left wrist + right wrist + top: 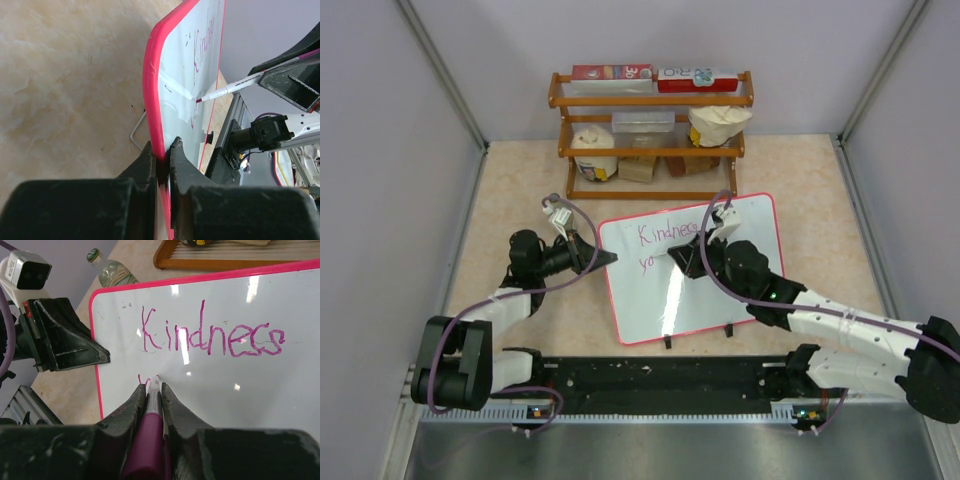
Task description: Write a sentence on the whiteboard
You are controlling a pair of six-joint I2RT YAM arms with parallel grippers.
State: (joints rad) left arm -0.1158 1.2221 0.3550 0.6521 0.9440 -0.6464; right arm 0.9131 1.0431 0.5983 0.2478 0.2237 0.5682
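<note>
Left jaws: clamped on whiteboard (pixel 154 75) edge, steadying it for writing.
Right jaws: gripping marker (pixel 230 89), tip starting second line of sentence (pixel 210 336).

This is a robotics lab test cell: a beige stone-patterned worktop (pixel 800 190) boxed in by plain pale panels (pixel 380 180) on aluminium posts (pixel 445 75). Two cabled robot arms, the left arm (pixel 505 300) and the right arm (pixel 850 325), are bolted to a black rail (pixel 660 385) at its near edge. A wooden rack (pixel 650 100) of cartons and bags stands at the back, the whiteboard (pixel 660 300) in front of it.
</note>
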